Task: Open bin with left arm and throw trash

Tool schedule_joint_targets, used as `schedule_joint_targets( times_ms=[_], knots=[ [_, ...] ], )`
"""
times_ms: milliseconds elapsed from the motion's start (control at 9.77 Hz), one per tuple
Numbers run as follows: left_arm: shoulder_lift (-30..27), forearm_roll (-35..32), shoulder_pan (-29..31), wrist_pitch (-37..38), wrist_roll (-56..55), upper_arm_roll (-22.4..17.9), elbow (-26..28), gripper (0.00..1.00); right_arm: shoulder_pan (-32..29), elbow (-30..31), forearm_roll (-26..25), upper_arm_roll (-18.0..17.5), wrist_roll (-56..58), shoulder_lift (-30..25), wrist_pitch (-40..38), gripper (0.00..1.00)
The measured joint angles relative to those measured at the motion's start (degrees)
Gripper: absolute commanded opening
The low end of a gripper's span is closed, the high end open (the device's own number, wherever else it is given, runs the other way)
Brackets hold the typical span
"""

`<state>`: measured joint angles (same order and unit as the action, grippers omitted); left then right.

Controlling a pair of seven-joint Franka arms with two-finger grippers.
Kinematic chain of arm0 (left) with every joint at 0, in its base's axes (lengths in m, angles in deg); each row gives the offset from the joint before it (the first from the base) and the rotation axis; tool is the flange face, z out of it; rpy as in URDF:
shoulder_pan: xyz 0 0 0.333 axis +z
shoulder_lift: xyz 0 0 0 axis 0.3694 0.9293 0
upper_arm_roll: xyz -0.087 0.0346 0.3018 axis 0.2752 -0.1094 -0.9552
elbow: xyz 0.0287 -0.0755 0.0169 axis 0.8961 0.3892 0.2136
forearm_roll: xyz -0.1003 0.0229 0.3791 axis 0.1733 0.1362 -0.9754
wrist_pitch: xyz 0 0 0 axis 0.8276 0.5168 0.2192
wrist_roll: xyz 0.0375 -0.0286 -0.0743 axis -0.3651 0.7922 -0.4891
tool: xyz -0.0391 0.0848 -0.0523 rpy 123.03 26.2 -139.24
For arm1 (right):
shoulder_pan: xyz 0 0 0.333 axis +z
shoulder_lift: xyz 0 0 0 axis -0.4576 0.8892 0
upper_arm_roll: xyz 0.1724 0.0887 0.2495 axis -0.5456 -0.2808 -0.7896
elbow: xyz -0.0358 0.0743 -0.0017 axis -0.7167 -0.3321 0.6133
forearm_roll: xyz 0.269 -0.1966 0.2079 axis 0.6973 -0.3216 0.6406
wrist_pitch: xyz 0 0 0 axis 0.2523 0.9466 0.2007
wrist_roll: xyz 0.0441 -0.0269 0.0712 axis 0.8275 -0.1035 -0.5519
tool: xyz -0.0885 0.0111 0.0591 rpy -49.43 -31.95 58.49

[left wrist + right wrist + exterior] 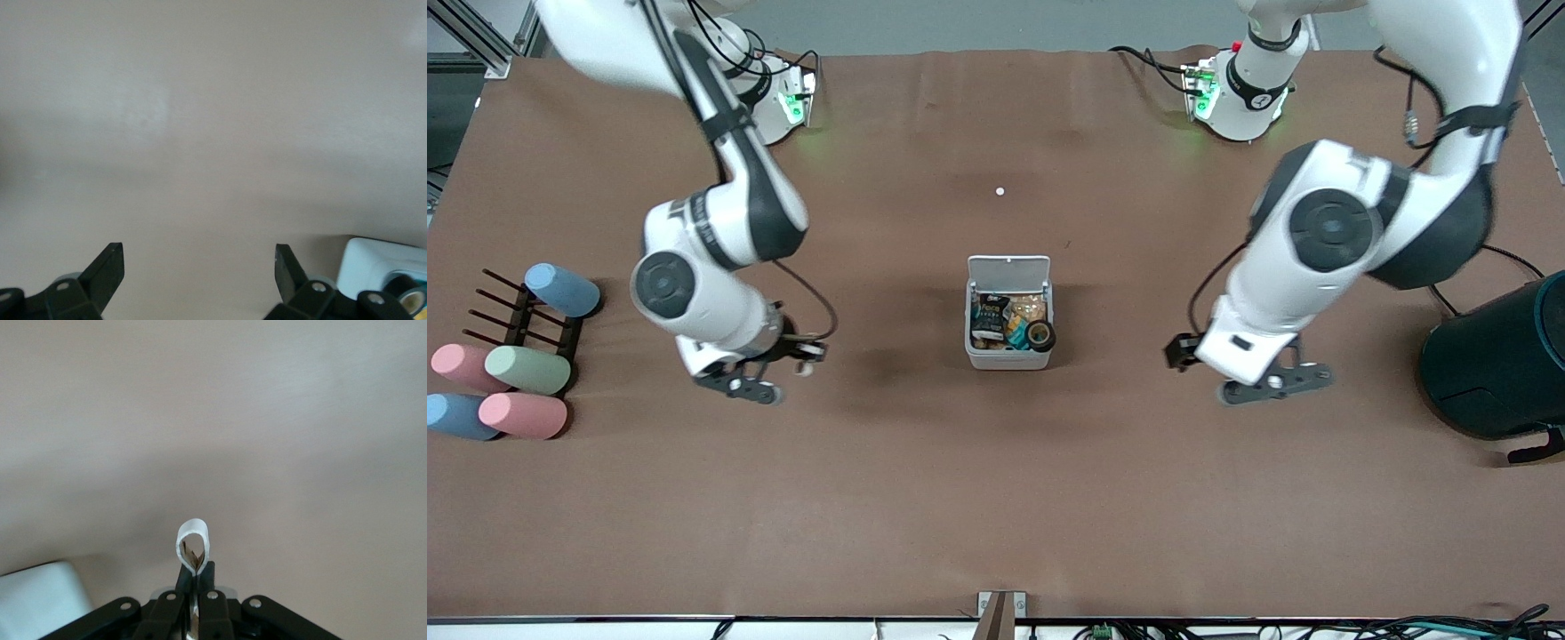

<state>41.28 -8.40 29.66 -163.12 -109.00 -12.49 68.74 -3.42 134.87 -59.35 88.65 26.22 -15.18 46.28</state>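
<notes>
Logging fingers [110, 267] of the left gripper [200, 267] as spread wide apart, gripping nothing. Seeing that gripper [1276, 382] hovering high over bare desk [996, 498], beside the bin [1009, 356] toward the left arm's end. Noting the right gripper [751, 384] hovering over bare desk toward the right arm's end of the bin, its fingers [208, 587] pressing together and pinching a small white loop [193, 543].

Finding the bin sitting mid-desk between the two grippers, well apart from both, with its lid [1009, 267] standing open on the side farther from the front camera. Seeing the black snack packet [989, 318] lying inside, next to an orange packet [1024, 311], and the black tape roll [1040, 335] resting inside against the wall toward the left arm's end. Catching a corner of the bin [373, 263] and the tape roll [408, 288] in the left wrist view, and a corner of the bin [37, 600] in the right wrist view.

Recording pastel cylinders [527, 369] lying around a dark rack [516, 320] at the right arm's end, and a dark teal cylinder [1498, 364] at the left arm's end. Spotting a tiny white dot [1000, 191] on the desk, farther from the front camera than the bin.
</notes>
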Motion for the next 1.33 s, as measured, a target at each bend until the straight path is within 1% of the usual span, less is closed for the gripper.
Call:
schedule_joint_targets(
  times_ms=[102, 205, 307, 409, 512, 614, 717, 819, 1024, 1331],
  knots=[
    [-1.7, 2.4, 2.2, 1.9, 4.6, -0.1, -0.1, 1.0, 3.7, -2.8, 1.0, -0.1, -5.3, 0.1, 0.0, 0.0],
    [-4.1, 5.3, 3.4, 3.9, 9.2, -1.5, -0.2, 1.0, 7.2, -5.3, 1.2, -0.1, -10.2, 0.6, 0.0, 0.0],
    [-7.7, 8.8, 2.3, 6.5, 13.9, -6.2, -0.4, 1.0, 10.2, -7.3, 1.2, -0.2, -13.7, 2.0, 0.0, 0.0],
    [-11.8, 12.2, -1.0, 10.1, 18.1, -13.0, -0.4, 1.0, 12.7, -9.1, 1.2, -0.1, -15.9, 4.3, 0.4, 0.0],
    [-16.0, 14.0, -4.8, 13.5, 20.6, -19.8, -0.2, 1.0, 14.5, -10.5, 1.2, -0.1, -17.2, 6.9, 2.0, 0.0],
    [-19.6, 14.8, -6.9, 15.4, 22.4, -24.0, 0.9, 1.0, 15.4, -11.3, 1.2, -0.1, -17.4, 9.0, 4.2, 0.0],
    [-22.9, 15.0, -7.8, 15.7, 23.8, -26.4, 3.2, 1.0, 16.0, -11.8, 1.2, -0.1, -17.4, 10.5, 5.3, 0.0],
    [-25.3, 15.1, -8.8, 15.7, 24.8, -28.4, 5.6, 1.0, 16.4, -12.0, 1.2, 0.0, -17.4, 11.2, 5.5, 0.0],
    [-26.9, 15.2, -9.6, 15.3, 27.1, -30.6, 7.5, 1.0, 17.5, -12.1, 1.2, -0.1, -17.4, 11.5, 5.2, 0.0],
    [-27.1, 15.8, -10.5, 15.5, 27.2, -30.9, 7.5, 1.0, 18.5, -12.1, 1.2, -0.1, -17.4, 11.6, 4.1, 0.0]
  ],
)
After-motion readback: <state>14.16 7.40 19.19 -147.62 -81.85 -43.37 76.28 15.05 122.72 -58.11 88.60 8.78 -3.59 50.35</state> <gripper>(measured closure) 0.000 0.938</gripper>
